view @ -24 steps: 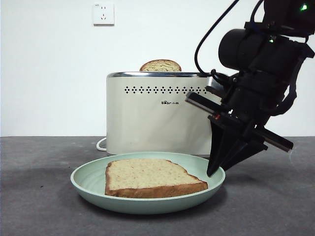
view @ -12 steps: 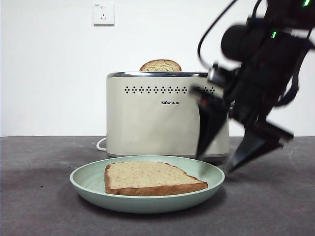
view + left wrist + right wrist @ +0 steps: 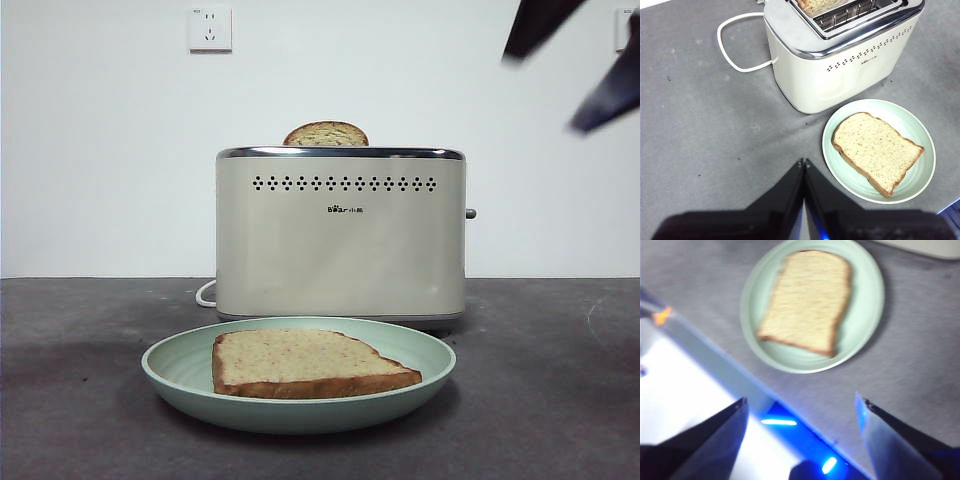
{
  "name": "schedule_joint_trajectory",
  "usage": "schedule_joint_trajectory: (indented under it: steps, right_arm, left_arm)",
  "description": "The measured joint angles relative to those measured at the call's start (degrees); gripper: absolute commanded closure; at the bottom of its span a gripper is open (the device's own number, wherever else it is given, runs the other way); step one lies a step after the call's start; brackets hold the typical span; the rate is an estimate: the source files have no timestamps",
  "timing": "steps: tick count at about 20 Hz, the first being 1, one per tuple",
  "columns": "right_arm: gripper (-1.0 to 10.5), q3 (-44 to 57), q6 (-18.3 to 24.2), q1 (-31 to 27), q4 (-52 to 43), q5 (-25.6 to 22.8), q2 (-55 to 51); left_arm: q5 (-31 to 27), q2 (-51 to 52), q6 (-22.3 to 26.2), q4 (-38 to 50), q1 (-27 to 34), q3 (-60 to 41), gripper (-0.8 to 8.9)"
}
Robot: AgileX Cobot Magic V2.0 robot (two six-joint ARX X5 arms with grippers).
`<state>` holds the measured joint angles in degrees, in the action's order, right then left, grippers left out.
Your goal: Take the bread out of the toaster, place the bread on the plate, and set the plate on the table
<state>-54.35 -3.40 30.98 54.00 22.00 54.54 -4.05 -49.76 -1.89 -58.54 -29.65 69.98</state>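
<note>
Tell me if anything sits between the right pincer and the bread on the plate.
Nothing visible does. The right pincer hangs open above the table, and in its wrist view only bare table lies between it and the plate holding the bread. The toaster stands behind the plate.

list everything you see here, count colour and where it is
bread: 1, light brown, lying flat on the plate
second slice: 1, brown, dome poking out of the toaster slot
toaster: 1, cream with chrome top, behind the plate
plate: 1, pale mint green, on the table in front of the toaster
cord: 1, white, looped beside the toaster
wall sockets: 2, white, on the wall
table: 1, dark grey
left gripper: 1, black, jaws shut, above the table beside the plate
right gripper: 1, black, jaws open, high above the plate
</note>
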Motion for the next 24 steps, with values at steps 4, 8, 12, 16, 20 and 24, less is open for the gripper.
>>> schedule_joint_trajectory:
  steps: [4,8,12,16,20,24]
  right_arm:
    - [9.6,0.0,0.35,1.27,3.48,0.52,-7.45]
    - [9.6,0.0,1.14,1.27,4.94,0.5,-9.35]
    - [9.6,0.0,1.29,1.27,5.03,0.48,-9.25]
    - [9.5,0.0,1.31,1.27,5.03,0.37,-9.27]
    - [9.5,0.0,1.31,1.27,5.03,0.37,-9.25]
    - [9.5,0.0,1.31,1.27,5.03,0.37,-9.25]
  left_arm:
    - [0.0,0.0,0.02,-0.35,0.0,0.0,8.21]
    - [0.0,0.0,0.0,-0.35,0.0,0.0,8.21]
    - [-0.04,0.0,0.0,-0.5,0.0,0.0,8.18]
    - [-0.09,0.0,0.0,-1.86,0.0,0.0,8.18]
    - [-0.09,0.0,0.0,-1.97,0.0,0.0,8.18]
    - [-0.09,0.0,0.0,-1.97,0.0,0.0,8.18]
